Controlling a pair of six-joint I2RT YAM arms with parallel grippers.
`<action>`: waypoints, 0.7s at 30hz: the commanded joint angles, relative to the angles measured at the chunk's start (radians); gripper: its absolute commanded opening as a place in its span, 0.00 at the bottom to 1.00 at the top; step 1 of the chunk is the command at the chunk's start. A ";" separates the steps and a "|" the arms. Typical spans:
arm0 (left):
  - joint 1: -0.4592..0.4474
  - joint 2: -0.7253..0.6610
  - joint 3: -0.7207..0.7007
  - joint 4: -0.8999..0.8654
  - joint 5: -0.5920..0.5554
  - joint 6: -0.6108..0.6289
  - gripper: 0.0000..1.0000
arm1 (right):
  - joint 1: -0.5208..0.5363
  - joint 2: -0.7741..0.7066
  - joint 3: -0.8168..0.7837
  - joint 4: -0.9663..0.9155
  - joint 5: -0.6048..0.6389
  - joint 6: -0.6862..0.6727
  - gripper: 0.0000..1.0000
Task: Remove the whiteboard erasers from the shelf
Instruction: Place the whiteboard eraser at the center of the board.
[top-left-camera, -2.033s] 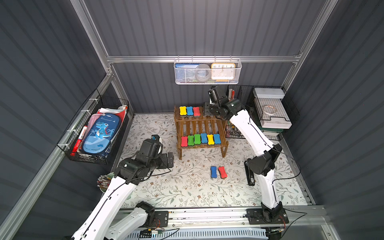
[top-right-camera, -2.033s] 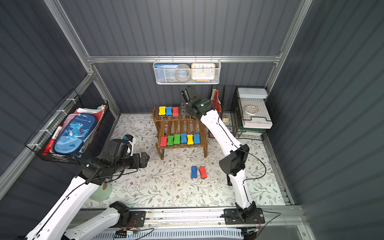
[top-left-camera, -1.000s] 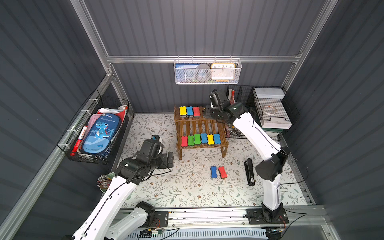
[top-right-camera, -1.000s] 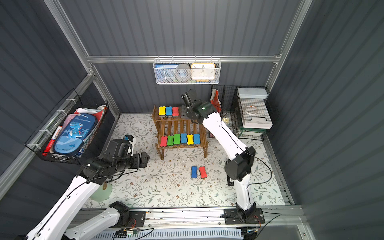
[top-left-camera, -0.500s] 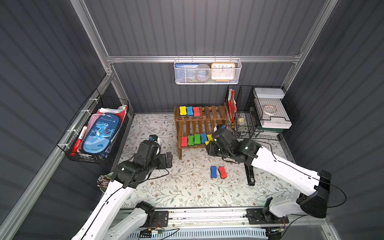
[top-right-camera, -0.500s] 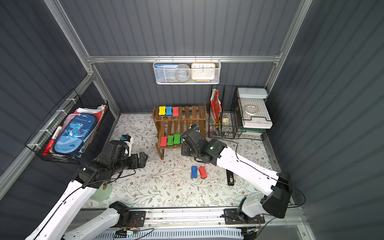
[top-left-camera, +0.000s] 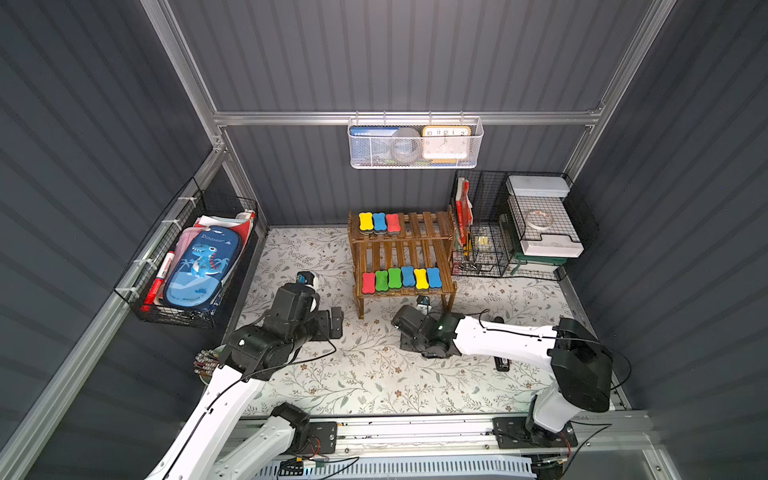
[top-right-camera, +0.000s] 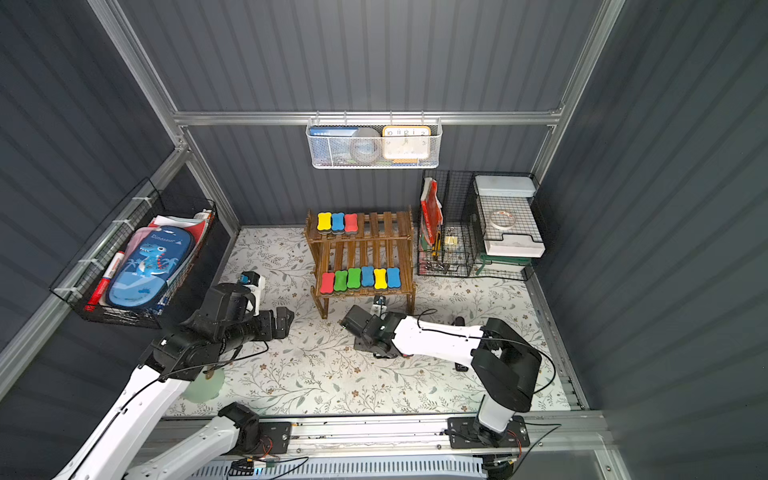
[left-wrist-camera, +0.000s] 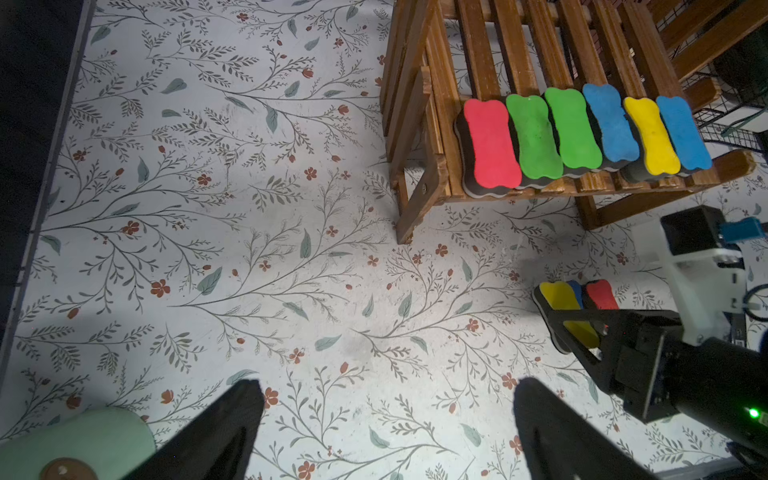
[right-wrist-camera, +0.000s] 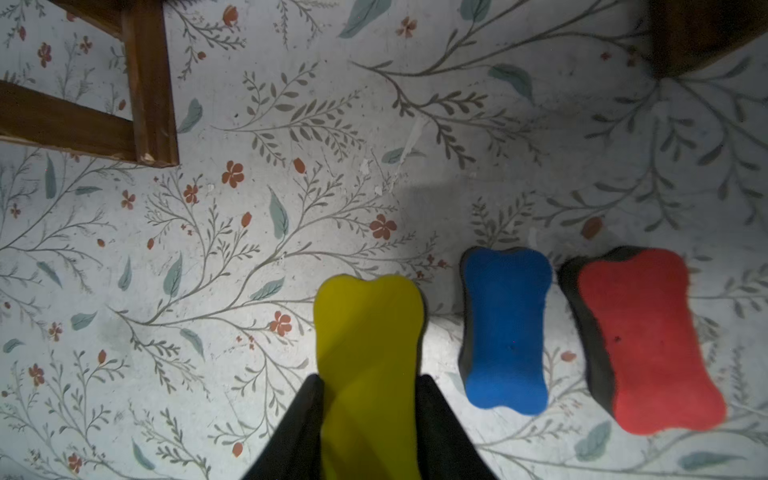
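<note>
**Yellow eraser pinched by the right gripper, low in front of the shelf**

In the right wrist view you see the right gripper closed on the yellow eraser, with one finger pressed on each long side. The eraser is low over the floral mat, in front of the shelf and just beside a blue eraser that lies on the mat. A red eraser lies next to the blue one, with a narrow gap between them. You cannot tell from these views whether the yellow one touches the mat. In both top views the right arm hides these three.

Nine erasers are on the shelf. A row of three, yellow, blue and red, sits on the upper tier, at the end nearer to the left arm. A row of six lies side by side along the front edge of the lower tier.

Your left gripper is spread wide above the mat, with nothing between its fingers, apart from the shelf.
</note>
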 joint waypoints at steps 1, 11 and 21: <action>0.006 -0.005 0.001 -0.024 -0.007 0.018 0.99 | -0.015 0.024 0.001 0.041 0.059 0.031 0.31; 0.005 0.000 0.007 -0.030 -0.010 0.019 0.99 | -0.058 0.111 0.008 0.051 -0.023 0.050 0.33; 0.005 0.000 0.007 -0.034 -0.013 0.015 0.99 | -0.063 0.131 0.027 0.028 -0.043 0.051 0.48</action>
